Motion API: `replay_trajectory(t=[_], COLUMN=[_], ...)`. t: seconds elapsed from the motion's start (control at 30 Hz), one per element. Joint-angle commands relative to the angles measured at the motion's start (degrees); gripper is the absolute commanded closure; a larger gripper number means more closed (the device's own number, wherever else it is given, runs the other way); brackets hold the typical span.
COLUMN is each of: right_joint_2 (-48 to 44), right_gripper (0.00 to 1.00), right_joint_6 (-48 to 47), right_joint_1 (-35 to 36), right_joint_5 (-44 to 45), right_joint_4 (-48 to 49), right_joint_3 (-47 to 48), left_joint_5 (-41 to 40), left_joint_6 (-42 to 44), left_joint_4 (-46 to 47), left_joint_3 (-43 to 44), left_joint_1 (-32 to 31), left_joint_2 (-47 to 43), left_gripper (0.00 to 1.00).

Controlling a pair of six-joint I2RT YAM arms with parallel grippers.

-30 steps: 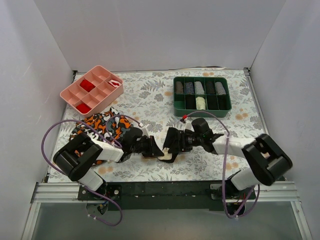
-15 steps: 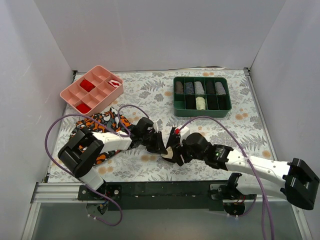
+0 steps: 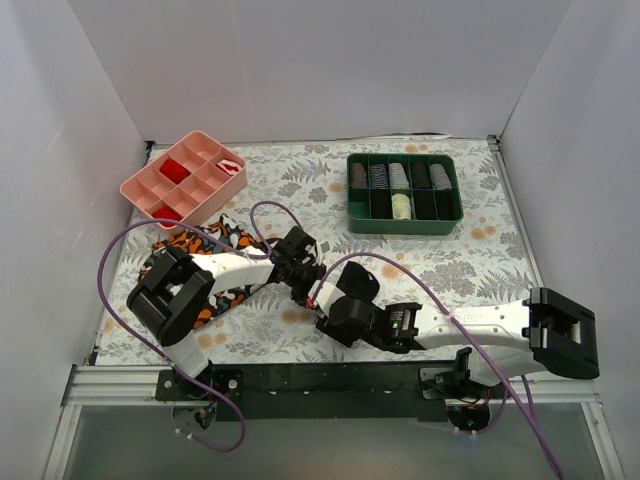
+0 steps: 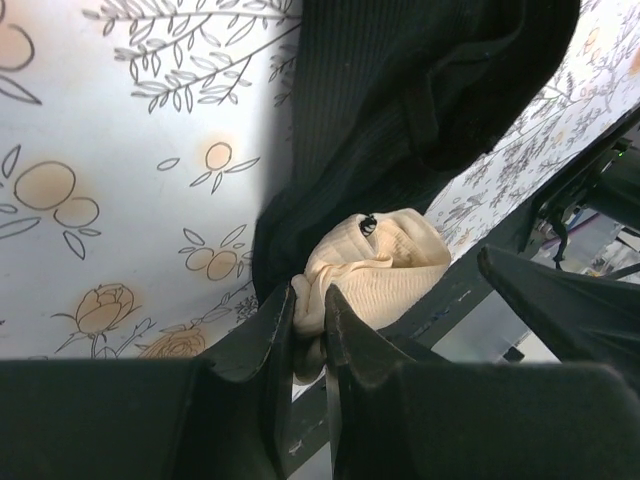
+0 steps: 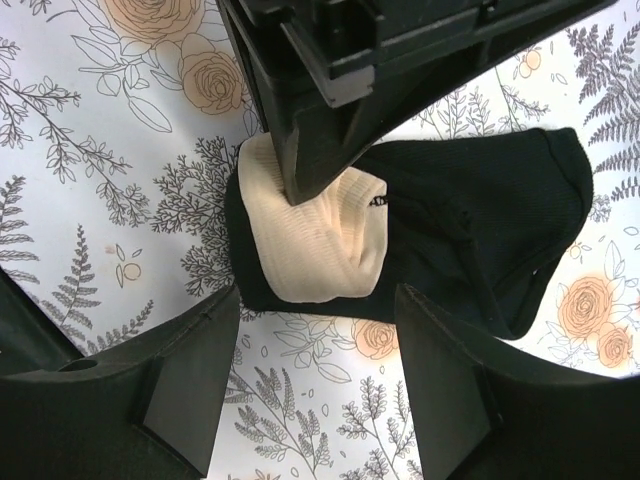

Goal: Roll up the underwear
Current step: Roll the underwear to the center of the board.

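The underwear (image 5: 480, 230) lies on the table (image 3: 300, 190) under the right tool (image 5: 318, 300); cloth (image 3: 192, 244) lies left

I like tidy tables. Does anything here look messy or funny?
Yes. The underwear lies folded in a strip, not a neat roll, with its cream waistband pinched in the left pincer. An orange patterned cloth lies crumpled on the left.

No writing, label, brand or number can be read on anything.
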Motion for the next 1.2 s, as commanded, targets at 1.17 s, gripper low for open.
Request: replay_trajectory(t=[1.17], right_joint_2=[14.92], right_gripper=[0.67], right_joint_6=[10.43], right_joint_1=[6.24], right_joint_5=[4.3], right_joint_4=[4.86], right_joint_3=[-2.86], left_joint_5=[3.5], left_joint_6=[4.79], left_joint_4=[-4.05], left_joint_3=[3.03], left_joint_1=[-0.21], left_joint_2=[2.5], left_gripper=[0.94])
